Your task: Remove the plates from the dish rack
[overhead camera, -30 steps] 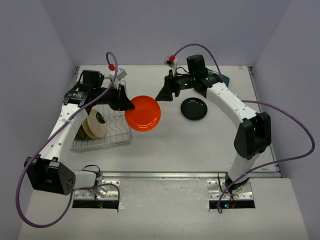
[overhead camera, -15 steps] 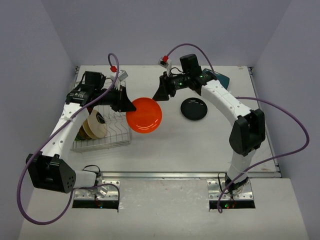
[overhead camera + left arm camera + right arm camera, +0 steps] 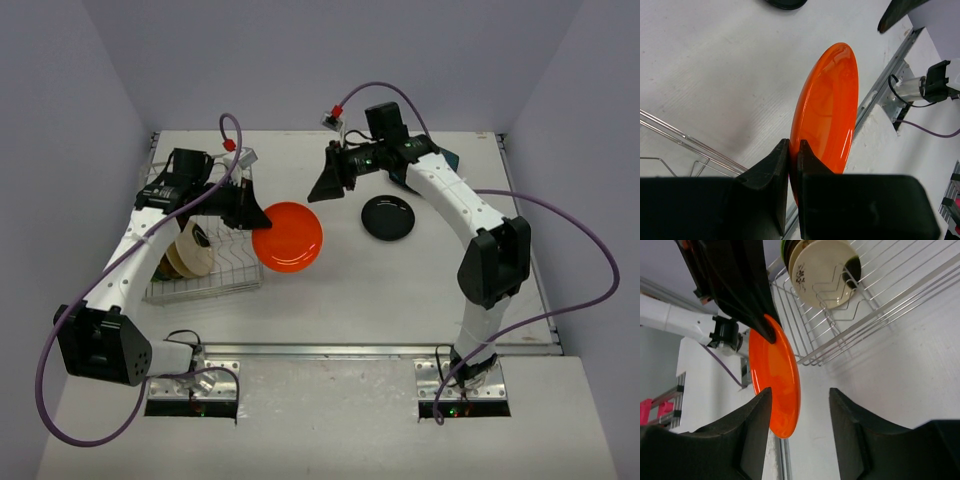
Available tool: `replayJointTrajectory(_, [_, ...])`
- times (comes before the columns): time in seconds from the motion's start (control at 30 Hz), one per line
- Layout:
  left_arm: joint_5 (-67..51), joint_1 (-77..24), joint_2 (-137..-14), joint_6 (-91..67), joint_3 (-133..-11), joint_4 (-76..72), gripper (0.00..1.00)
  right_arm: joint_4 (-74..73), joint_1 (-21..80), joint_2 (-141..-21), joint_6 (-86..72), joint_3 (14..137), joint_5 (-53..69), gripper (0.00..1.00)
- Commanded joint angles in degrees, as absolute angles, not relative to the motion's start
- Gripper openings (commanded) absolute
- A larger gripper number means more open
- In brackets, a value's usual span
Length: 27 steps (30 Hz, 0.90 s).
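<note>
My left gripper (image 3: 250,213) is shut on the rim of an orange plate (image 3: 288,236) and holds it above the table, just right of the silver wire dish rack (image 3: 232,270). The left wrist view shows the plate (image 3: 829,115) edge-on between the fingers (image 3: 771,165). Cream and green plates (image 3: 187,250) stand in the rack's left part, also seen in the right wrist view (image 3: 820,273). My right gripper (image 3: 327,190) is open and empty, apart from the orange plate (image 3: 776,376), facing its far edge.
A black plate (image 3: 388,217) lies flat on the table to the right of the orange plate. A dark teal object (image 3: 445,158) sits at the back right behind the right arm. Purple cables loop from both wrists.
The left gripper has lowered the orange plate slightly. The right gripper has turned and shifted a little toward the plate's far edge.
</note>
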State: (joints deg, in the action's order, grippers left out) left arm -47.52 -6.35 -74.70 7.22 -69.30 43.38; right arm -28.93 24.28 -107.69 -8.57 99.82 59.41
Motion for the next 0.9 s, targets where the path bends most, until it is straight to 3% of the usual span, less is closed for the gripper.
replayJointTrajectory(0.0, [-50.94, -6.86, -73.71, 6.93, -70.42, 40.36, 0.0, -37.05, 27.05, -107.91, 1.82, 101.18, 58.98, 0.52])
replayJointTrajectory(0.17, [-51.33, -6.86, -74.0, 6.34, -70.92, 39.86, 0.0, -41.61, 29.55, -109.11, 7.1, 102.28, 56.32, 0.51])
replayJointTrajectory(0.37, [-50.61, -6.86, -73.71, 5.7, -71.02, 39.52, 0.01, -40.75, 29.94, -108.9, 6.24, 100.13, 52.91, 0.23])
replayJointTrajectory(0.4, [-50.25, -6.86, -73.62, 5.2, -71.05, 39.39, 0.09, -40.63, 29.85, -108.86, 5.88, 99.85, 52.44, 0.13])
replayJointTrajectory(0.47, [-48.19, -6.86, -73.25, 4.05, -71.02, 39.04, 0.42, -39.97, 29.28, -108.48, 4.8, 99.25, 51.55, 0.0])
replayJointTrajectory(0.57, [-39.71, -6.77, -71.83, 2.45, -70.78, 38.7, 1.0, -37.49, 25.2, -108.81, -0.49, 99.23, 51.42, 0.0])
replayJointTrajectory(0.87, [-10.74, -5.59, -69.06, -4.1, -69.53, 35.8, 1.0, -29.82, 4.92, -110.87, -9.99, 93.37, 46.06, 0.0])
